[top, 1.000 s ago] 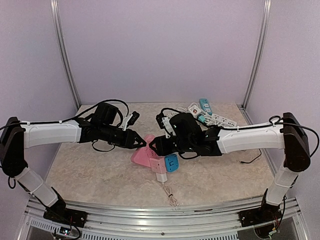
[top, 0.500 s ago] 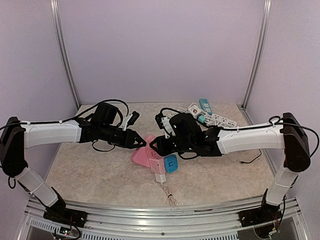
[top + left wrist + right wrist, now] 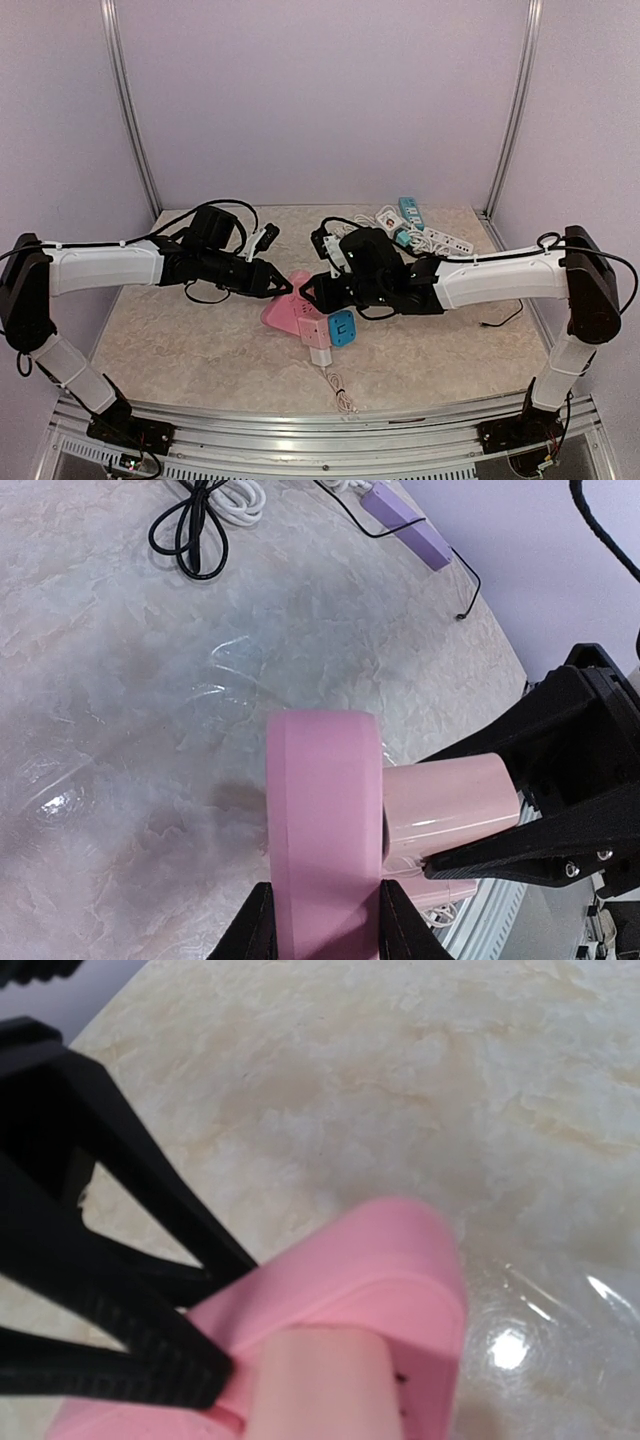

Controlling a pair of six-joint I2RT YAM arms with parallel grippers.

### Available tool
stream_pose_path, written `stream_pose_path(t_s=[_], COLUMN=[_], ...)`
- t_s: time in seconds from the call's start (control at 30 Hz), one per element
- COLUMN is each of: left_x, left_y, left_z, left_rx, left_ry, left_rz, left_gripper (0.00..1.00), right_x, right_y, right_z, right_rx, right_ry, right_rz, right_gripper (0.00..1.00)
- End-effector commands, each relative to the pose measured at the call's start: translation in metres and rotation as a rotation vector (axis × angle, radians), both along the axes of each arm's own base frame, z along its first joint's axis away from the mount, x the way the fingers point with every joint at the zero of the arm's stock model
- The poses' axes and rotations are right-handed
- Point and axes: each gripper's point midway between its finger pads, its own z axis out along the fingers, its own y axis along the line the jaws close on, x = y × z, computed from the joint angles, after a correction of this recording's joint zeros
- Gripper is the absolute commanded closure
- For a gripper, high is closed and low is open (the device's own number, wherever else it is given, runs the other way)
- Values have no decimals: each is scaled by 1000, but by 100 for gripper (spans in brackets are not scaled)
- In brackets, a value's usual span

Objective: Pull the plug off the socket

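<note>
Grasp step appears complete; pull not yet made. The left end effector (image 3: 322,920) clamps the pink socket (image 3: 322,810) at the middle of the table (image 3: 150,680). The right end effector (image 3: 465,810) is closed on the plug (image 3: 440,800), which is seated in the socket. Next move likely: draw the plug straight out, with the socket braced.

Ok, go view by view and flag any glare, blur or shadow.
Top external: evenly lit and sharp, only a bright reflection on the front rail. Left wrist: glare streaks on the table; pink socket slightly soft, casting a faint shadow leftward. Right wrist: socket and plug blurred from closeness, one glare spot on the table.
</note>
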Motion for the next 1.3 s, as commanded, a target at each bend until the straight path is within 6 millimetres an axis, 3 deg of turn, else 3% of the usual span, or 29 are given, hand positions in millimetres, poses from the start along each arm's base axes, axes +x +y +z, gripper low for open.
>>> stream_pose_path(t_s=[0.0,0.37,0.73,1.27], left_x=[2,-2,1,8], left_y=[-11,-12,-11,-7], left_z=[24,32,23,8], left_rx=[-76,-98,-78,-35], left_ry=[-63,-85,-54,-18], left_rz=[-53,-78,-42,6], left_gripper=[88,88,93,93], right_x=[-7,-16,-8,-1], right_y=[4,8,4,4], right_z=[16,22,14,0], right_rx=[65,134,92,-153], right_ry=[-17,-1,6,-59], right_rz=[27,133,65,-98], right_gripper=[100,100,100,100])
